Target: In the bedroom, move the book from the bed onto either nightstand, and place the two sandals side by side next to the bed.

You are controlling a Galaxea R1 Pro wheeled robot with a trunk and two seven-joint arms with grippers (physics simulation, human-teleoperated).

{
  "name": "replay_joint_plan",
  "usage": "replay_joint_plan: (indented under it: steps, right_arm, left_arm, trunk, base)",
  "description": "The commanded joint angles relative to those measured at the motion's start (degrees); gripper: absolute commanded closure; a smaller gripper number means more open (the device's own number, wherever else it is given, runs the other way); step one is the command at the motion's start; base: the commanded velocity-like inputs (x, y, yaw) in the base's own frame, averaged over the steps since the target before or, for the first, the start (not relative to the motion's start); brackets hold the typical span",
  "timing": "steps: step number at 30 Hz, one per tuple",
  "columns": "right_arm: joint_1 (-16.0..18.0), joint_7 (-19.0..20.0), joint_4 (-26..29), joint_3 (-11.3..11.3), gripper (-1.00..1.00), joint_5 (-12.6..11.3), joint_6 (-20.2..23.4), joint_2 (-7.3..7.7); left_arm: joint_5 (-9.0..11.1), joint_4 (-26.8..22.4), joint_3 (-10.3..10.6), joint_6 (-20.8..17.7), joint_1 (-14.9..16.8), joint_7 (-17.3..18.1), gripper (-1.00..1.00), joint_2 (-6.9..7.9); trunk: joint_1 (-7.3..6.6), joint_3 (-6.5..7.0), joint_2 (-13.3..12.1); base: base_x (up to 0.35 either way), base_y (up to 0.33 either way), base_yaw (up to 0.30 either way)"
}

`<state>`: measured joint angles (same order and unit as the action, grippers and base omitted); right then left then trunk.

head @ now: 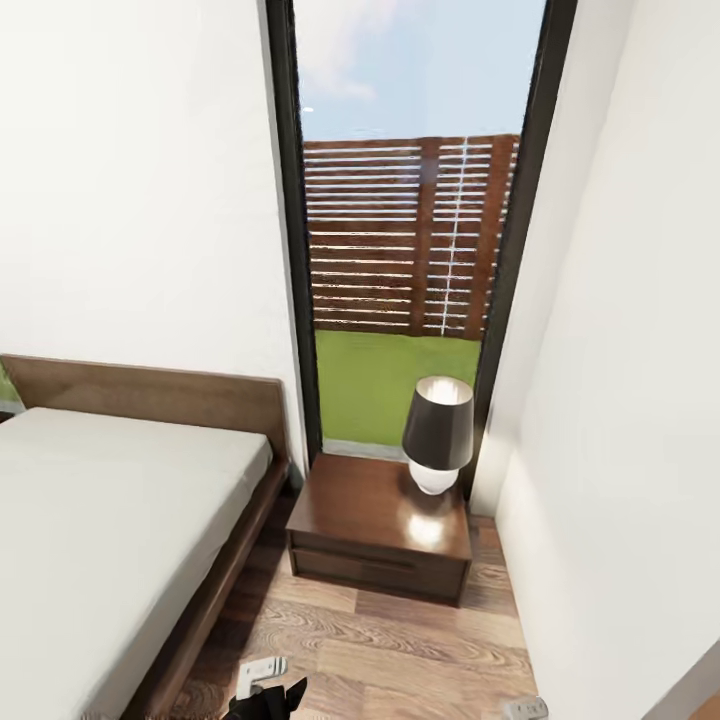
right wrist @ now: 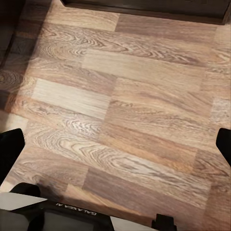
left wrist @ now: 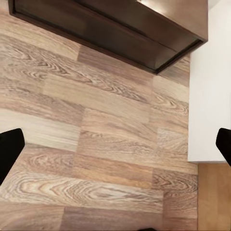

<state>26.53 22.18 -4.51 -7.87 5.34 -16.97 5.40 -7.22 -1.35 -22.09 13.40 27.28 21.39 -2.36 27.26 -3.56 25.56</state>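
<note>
The nightstand (head: 378, 528) of dark reddish-brown wood stands on the plank floor (head: 400, 650) in the corner of the bedroom, just beside the head end of the bed (head: 100, 540) and right below the tall dark-framed window (head: 420, 230).

Nearest the head camera, at the bottom edge of its view, a black and white part of the robot's left arm (head: 265, 692) juts over the floor. The left hand (left wrist: 115, 144) hangs above bare planks with its two black fingertips (left wrist: 9, 149) wide apart and nothing between them; the nightstand's dark front and a white wall lie beyond it. The right hand (right wrist: 115, 144) likewise hangs over the wood floor with its fingers (right wrist: 10, 150) spread and empty, the dark base of a piece of furniture at the far edge of its view.

Farther on, the bed's pale mattress lies bare on a dark brown platform frame, with a brown headboard (head: 150, 395) against the white wall. On the nightstand's top, towards the window side, stands a lamp (head: 437, 433) with a dark shade and a white rounded base. Through the window are green grass, a slatted wooden fence (head: 410, 235) and sky.
</note>
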Motion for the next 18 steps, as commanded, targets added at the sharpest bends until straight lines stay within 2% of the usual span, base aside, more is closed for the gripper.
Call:
replay_joint_plan:
  steps: [1, 18]
  right_arm:
    - [0.1, 0.06, -0.23, -0.48, -1.0, 0.55, -0.43, 0.05]
    - [0.1, -0.03, -0.23, -0.48, -1.0, 0.55, -0.43, 0.05]
  left_arm:
    - [-0.6, 0.03, -0.5, 0.2, 0.06, 0.06, -1.0, -0.01]
    - [-0.6, 0.03, -0.5, 0.21, 0.07, 0.06, -1.0, -0.01]
  trunk:
    - [0.03, -0.13, 0.12]
    - [0.03, -0.13, 0.12]
  base:
    - [0.0, 0.0, 0.291]
    - [0.0, 0.0, 0.291]
